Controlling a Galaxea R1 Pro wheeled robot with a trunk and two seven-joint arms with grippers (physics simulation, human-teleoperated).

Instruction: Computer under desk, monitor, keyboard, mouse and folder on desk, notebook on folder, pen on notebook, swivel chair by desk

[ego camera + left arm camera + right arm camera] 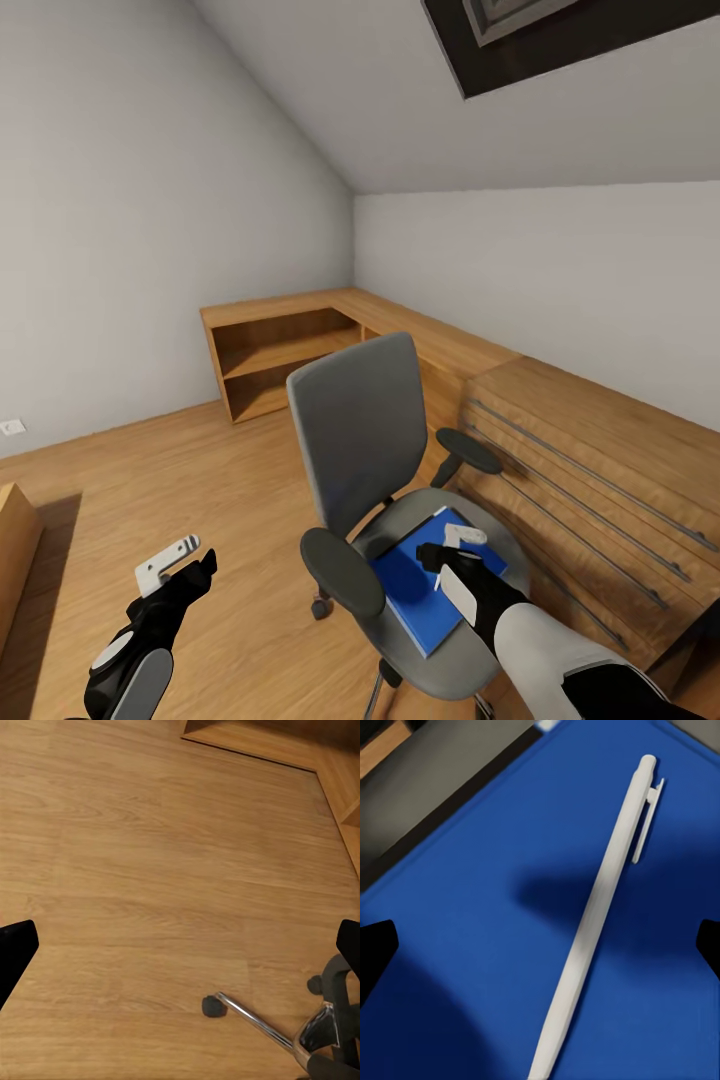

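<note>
The grey swivel chair [360,430] stands mid-room on the wood floor, its seat turned toward me at an angle. On its seat lies the blue folder [415,595], and a white pen [600,915] rests on the folder [465,907]. My right gripper [452,548] hovers just over the folder. In the right wrist view that gripper [541,949] is open, its black fingertips [375,952] far apart on either side of the pen, not touching it. My left gripper [172,562] hangs open and empty over the floor left of the chair. The chair's chrome base [259,1020] and a caster are seen from the left wrist.
A light-wood drawer chest [600,470] with bar handles stands close to the chair's right. A low light-wood shelf unit [280,355] runs along the back corner. Another wooden piece [15,540] juts in at the left edge. Open floor [165,870] lies left of the chair.
</note>
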